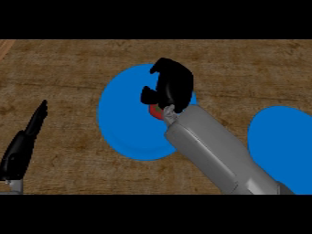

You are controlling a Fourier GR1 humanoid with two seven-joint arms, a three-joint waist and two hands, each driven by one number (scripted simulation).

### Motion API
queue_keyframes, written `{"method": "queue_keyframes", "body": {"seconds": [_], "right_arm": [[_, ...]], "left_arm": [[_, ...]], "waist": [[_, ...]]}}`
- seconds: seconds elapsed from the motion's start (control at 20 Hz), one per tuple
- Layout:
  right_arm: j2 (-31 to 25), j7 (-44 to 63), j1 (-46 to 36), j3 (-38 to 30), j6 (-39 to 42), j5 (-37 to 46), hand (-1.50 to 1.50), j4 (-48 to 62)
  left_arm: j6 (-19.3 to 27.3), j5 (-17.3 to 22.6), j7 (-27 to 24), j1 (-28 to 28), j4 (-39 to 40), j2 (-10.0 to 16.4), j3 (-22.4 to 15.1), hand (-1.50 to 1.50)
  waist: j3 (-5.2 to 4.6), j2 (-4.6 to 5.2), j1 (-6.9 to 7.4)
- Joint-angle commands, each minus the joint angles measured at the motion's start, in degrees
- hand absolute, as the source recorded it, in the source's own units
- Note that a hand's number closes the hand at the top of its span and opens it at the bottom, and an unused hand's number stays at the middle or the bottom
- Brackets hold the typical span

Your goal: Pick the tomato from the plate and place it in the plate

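Brown bench (63, 68). Right hand (172, 89) over tomato (155, 111), source plate (121, 132) beneath; clamped or apart: cannot tell. Transfer to second plate (287, 146), right of hand, pending. Left hand (23, 146) idle, straight.

The right hand (170, 87) and its forearm (212, 151) hang over the left plate (121, 123), blocking the tomato (157, 111) from above; open counter (70, 68) stretches to the left hand (22, 148) resting at the lower-left edge, and the right plate (287, 146) lies partly hidden under the forearm
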Motion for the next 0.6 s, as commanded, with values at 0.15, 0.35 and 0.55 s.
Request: {"method": "queue_keyframes", "body": {"seconds": [0.15,0.35,0.55], "right_arm": [[0.5,3.9,-3.2,3.0,-18.8,-2.8,-1.5,6.5],[0.5,4.1,-3.4,0.9,-28.7,1.3,-1.5,4.9],[0.5,5.2,-0.7,-4.9,-32.2,6.1,-1.5,4.5]], "left_arm": [[-0.8,0.4,1.7,0.6,-2.0,0.3,0.5,0.0],[0.4,-0.6,1.5,1.1,-1.1,-1.1,-0.3,0.0],[0.9,-0.2,1.3,3.7,-2.3,-1.2,0.8,0.0]], "waist": [[0.04,-0.38,-0.25],[0.03,-0.65,-1.36],[0.05,-1.07,-3.38]]}}
